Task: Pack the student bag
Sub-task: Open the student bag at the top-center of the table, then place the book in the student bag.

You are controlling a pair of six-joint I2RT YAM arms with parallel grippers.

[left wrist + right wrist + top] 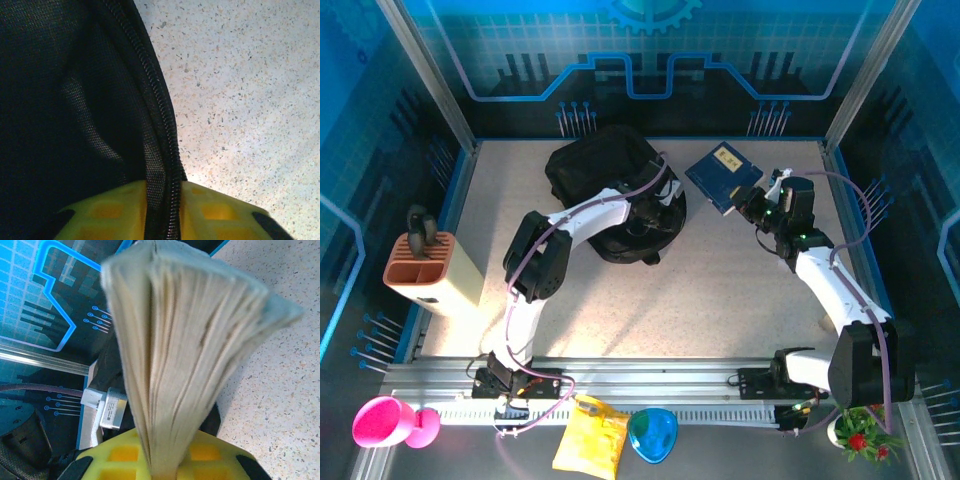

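The student bag [610, 185], a large black soft backpack, lies at the back middle of the table. My left gripper [645, 215] is at the bag's right edge. In the left wrist view its yellow jaws are closing on the student bag [60, 125], with the zipper edge [165, 125] between them. A blue book [720, 172] sits tilted to the right of the bag, with my right gripper [752, 205] shut on its near corner. In the right wrist view the book's pale pages [185, 350] fan out upward from the yellow jaws.
An orange and beige holder [425, 270] stands at the table's left edge. In front of the rail lie a pink cup [385, 422], a yellow pouch [590, 438], a blue dish [652, 435] and a small plant [860, 435]. Speckled tabletop [720, 300] lies between the arms.
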